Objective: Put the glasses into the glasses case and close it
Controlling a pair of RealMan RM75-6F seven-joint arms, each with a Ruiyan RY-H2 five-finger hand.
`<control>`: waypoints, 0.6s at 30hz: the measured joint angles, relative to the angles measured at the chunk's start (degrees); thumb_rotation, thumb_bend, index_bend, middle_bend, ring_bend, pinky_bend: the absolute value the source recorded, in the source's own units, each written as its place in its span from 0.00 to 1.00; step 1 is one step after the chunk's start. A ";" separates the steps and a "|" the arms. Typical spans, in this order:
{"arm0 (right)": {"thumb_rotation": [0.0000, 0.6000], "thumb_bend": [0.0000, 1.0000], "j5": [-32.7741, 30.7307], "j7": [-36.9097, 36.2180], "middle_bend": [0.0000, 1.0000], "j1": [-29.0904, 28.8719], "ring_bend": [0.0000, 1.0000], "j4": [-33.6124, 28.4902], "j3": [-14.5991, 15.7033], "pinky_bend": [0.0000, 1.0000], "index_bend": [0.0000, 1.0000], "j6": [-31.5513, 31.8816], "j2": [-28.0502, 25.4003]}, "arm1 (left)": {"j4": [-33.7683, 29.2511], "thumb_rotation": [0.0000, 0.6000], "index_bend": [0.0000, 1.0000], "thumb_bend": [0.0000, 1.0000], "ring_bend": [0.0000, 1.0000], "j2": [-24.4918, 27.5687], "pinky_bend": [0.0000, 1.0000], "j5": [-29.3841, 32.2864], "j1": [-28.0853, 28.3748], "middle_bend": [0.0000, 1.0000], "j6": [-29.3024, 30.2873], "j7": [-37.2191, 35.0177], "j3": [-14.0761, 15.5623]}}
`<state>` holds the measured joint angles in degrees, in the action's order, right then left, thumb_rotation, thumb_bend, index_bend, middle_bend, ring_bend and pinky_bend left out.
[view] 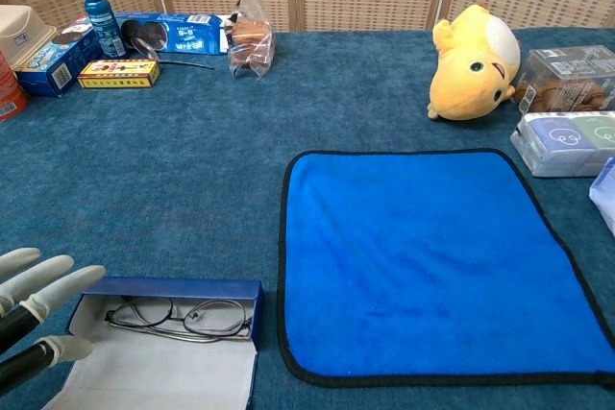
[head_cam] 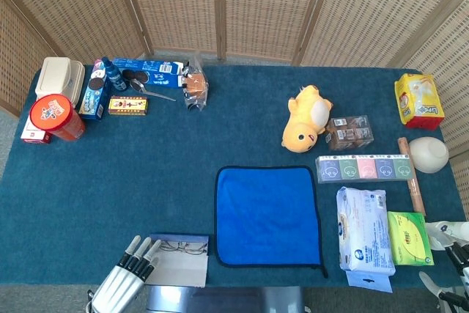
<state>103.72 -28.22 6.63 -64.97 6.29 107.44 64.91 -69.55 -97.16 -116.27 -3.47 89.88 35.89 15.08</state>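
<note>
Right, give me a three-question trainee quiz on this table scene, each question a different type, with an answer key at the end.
1. True or false: the glasses already lie inside the open glasses case.
2. Multiple choice: which side of the blue cloth is the case on in the chest view? A) left B) right C) on top of it
3. Short answer: which hand is beside the case, and is it holding anything?

Key
1. True; the lid is still open.
2. A
3. The left hand; its fingers are spread at the case's left end and hold nothing. The right hand is at the far right table edge in the head view.
</note>
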 measured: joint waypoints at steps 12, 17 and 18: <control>0.90 0.28 -0.22 0.08 0.26 0.18 0.31 -0.04 0.19 0.36 0.12 -0.16 0.33 | -4.62 0.88 0.34 0.34 0.00 1.39 0.00 2.96 0.84 0.03 -3.29 0.16 -1.33; 0.90 0.28 -0.38 0.08 0.26 0.37 0.31 -0.05 0.21 0.36 0.11 -0.01 0.30 | -5.77 0.88 0.35 0.34 0.00 1.29 0.00 4.06 1.03 0.04 -4.01 -0.32 -1.89; 0.90 0.28 -0.39 0.08 0.26 0.41 0.31 -0.06 0.23 0.36 0.11 0.01 0.27 | -6.09 0.89 0.35 0.34 0.00 1.24 0.00 4.28 1.08 0.04 -4.13 -0.48 -2.04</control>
<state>103.33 -28.14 7.04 -65.03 6.52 107.45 65.18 -75.64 -95.92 -111.98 -2.39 85.75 35.41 13.04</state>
